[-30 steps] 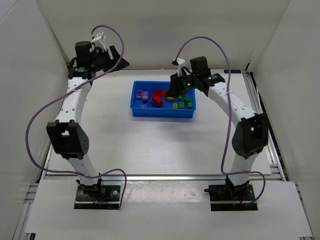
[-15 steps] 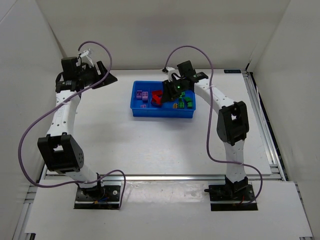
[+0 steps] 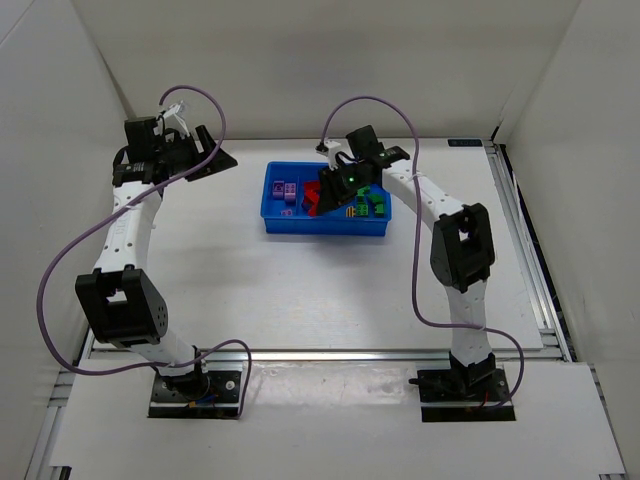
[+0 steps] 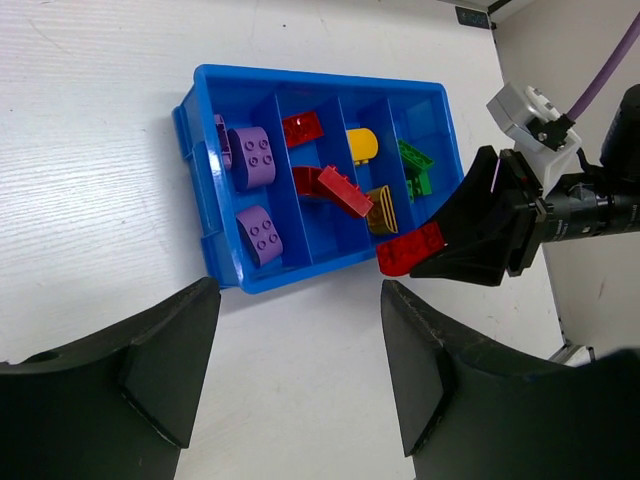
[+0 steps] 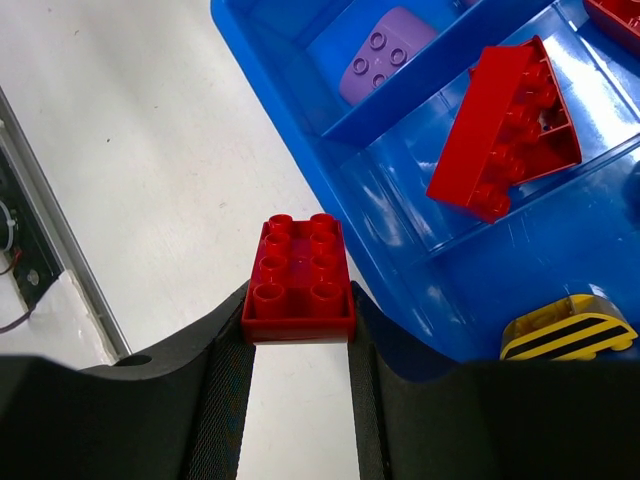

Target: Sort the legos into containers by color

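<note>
red brick point(image 5: 300, 265), clamped by its long sides between the right gripper's point(image 5: 300, 300) closed fingers, studs facing the wrist camera. the brick hangs at the near wall of the blue tray point(image 5: 290, 110). in the right wrist view it shows against white table just outside that wall, while the left wrist view shows it overlapping the wall's edge, so i cannot tell whether it has crossed the rim.

the relation i steer by: the red compartment point(image 5: 400, 170), second from the purple end and already holding a slanted red piece point(image 5: 505, 130), lies ahead of the fingertips and off to the right in that view, past the wall. the brick's long axis runs along the fingers, skewed to the dividers, neither along them nor square across. i judge the coming move to be a short reach forward over the wall, then a release. the yellow striped piece point(image 5: 565, 330) marks the next compartment along, to be avoided.

the left gripper point(image 4: 298, 300) stands spread wide and empty, off the tray's purple end. the right arm is plainly the nearer.
</note>
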{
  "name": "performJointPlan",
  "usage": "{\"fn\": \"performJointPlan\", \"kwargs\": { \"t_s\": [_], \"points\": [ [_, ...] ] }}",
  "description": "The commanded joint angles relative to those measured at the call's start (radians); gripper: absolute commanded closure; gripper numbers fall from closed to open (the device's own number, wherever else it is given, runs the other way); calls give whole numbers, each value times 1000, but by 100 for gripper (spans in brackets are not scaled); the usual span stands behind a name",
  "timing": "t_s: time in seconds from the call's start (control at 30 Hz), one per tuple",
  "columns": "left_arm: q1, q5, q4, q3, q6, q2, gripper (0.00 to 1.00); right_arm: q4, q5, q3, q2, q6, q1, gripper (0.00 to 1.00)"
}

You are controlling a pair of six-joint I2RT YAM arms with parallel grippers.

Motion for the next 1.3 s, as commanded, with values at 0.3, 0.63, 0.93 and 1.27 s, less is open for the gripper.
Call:
{"fn": "performJointPlan", "kwargs": {
  "t_s": [0.3,0.63,0.93,1.27],
  "points": [
    [6,33,0,27,-4,-16,25,8,3,96,86,30,-17,97],
    [12,51,4,29,-1,4,25,63,-19,185,138,59,-27,97],
    [12,48,2,23,-1,5,25,85,16,287,221,53,-30,96],
    [13,53,1,21,-12,10,25,78,55,332,273,39,-34,95]
  ]
}}
